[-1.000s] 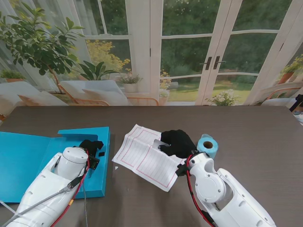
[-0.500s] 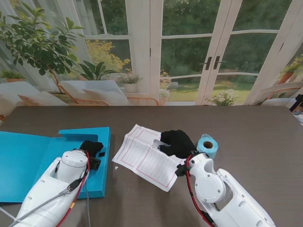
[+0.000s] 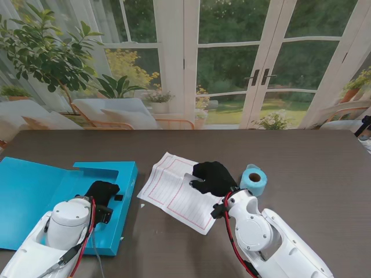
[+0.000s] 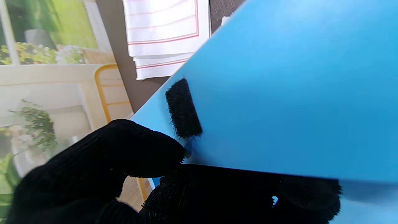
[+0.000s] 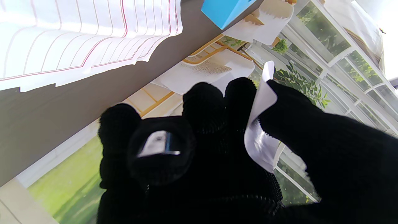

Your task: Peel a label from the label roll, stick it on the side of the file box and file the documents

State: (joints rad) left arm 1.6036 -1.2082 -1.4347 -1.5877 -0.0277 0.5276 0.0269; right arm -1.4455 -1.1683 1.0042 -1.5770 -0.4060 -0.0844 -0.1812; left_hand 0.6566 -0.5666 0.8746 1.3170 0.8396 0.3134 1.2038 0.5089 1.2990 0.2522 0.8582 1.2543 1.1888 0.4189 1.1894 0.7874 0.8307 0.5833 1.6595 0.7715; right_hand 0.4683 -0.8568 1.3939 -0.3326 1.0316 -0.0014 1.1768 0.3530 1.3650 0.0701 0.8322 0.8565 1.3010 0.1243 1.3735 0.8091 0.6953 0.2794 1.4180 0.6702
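Now a label (image 5: 259, 124) between right hand (image 3: 213, 177) fingers (image 5: 239, 99).

From the stand's view my left hand (image 3: 99, 193) and wrist covered part of the file box (image 3: 35, 191), whose left end was cut off by the frame edge. My right hand (image 3: 212, 177) hid a patch of the documents (image 3: 174, 191); the label (image 5: 259, 124) it pinched could only just be made out there. In my left wrist's view the file box ran out of frame and my fingers (image 4: 102, 161) were blurred. The label roll (image 3: 253, 179) was too small to read.
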